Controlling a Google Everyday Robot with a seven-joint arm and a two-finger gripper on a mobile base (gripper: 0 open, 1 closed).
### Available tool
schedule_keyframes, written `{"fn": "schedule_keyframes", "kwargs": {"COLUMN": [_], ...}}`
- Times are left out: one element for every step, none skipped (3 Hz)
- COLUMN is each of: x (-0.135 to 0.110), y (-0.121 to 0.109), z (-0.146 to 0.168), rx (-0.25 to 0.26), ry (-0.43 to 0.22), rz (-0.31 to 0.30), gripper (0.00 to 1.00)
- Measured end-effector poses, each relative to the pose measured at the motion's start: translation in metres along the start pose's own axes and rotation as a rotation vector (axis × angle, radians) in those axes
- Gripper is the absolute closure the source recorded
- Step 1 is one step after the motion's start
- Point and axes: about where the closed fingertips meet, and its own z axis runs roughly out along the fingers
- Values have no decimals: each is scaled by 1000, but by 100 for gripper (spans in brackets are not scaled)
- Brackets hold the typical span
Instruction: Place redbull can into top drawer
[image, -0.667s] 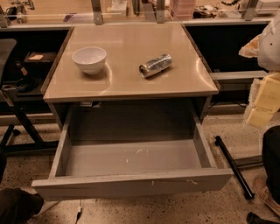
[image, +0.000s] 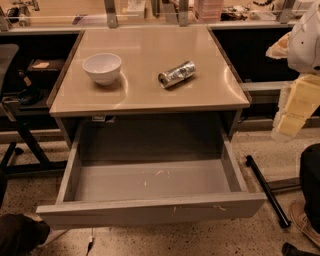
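Note:
The redbull can (image: 176, 74) is a slim shiny silver can. It lies on its side on the beige desk top (image: 150, 95), right of centre. The top drawer (image: 150, 182) is pulled fully open below the desk; its grey floor is bare with whitish scuffs. My gripper (image: 294, 107), cream-coloured, hangs at the right edge of the view, beside the desk's right side, well apart from the can and to the upper right of the drawer. It holds nothing that I can see.
A white bowl (image: 102, 67) stands on the desk left of the can. A black chair base (image: 20, 145) is at the left. A black rod (image: 266, 190) lies on the floor to the right of the drawer. Shelves with clutter run along the back.

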Motion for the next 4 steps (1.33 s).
{"fn": "schedule_keyframes", "kwargs": {"x": [-15,-41,-70,-104], "y": [-31,-66,-99,-119], "z": [12,32,52,73], "rx": [-12,-31,-34,-22], "ry": [-5,-10,-15,-30], "rz": [-86,-190,-282,-367], "gripper": [0,0,0,0]}}
